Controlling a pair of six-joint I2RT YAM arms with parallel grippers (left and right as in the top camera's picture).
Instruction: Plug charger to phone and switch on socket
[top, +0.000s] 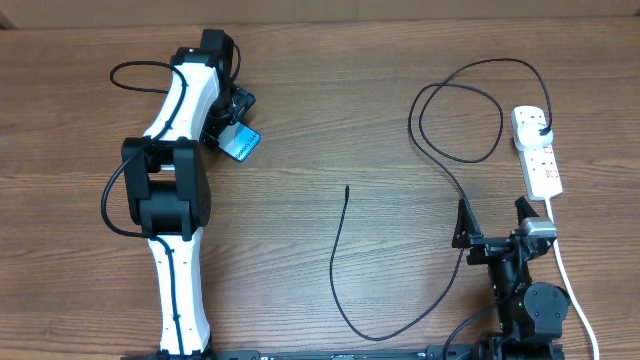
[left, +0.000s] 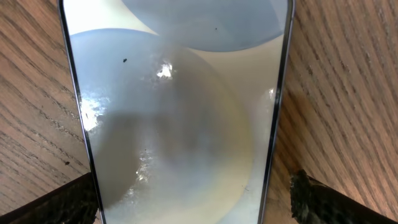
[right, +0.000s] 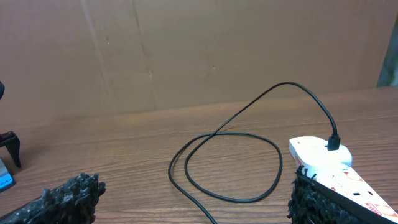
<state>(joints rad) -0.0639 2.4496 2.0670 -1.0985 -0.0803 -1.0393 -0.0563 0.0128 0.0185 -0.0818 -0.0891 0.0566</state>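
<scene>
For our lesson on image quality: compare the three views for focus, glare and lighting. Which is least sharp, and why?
Left wrist view: the phone fills the frame, soft and out of focus, with small bright glints on its glass; the table beside it is sharper. Overhead view: evenly lit, crisp, phone screen glowing blue. Right wrist view: charger and socket sharp, no glare.

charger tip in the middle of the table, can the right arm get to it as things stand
Probably yes: the charger tip lies alone on bare table, and the open right gripper has only the charger's own slack cable between them.
</scene>
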